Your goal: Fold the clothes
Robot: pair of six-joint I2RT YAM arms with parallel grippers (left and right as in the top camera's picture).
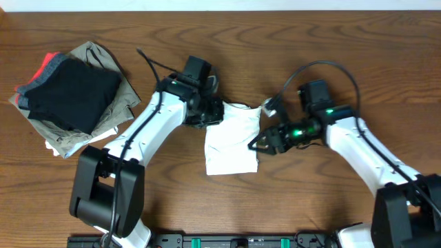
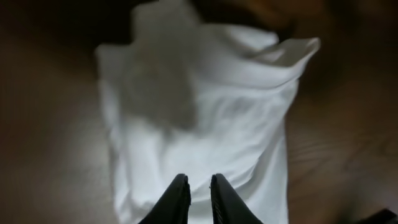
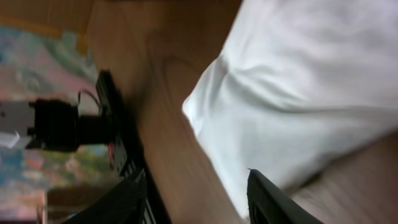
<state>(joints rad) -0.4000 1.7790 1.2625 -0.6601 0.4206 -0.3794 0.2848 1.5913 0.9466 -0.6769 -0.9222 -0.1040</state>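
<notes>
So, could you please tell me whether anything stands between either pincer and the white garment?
Nothing visible does. The left pincer hangs at the upper left edge of the white garment, and the right pincer is at its right edge. The pile of folded clothes lies well off to the left.

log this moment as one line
white garment: folded rectangle, wrinkled | left gripper: slightly open, at far-left corner | right gripper: open, at right edge
</notes>
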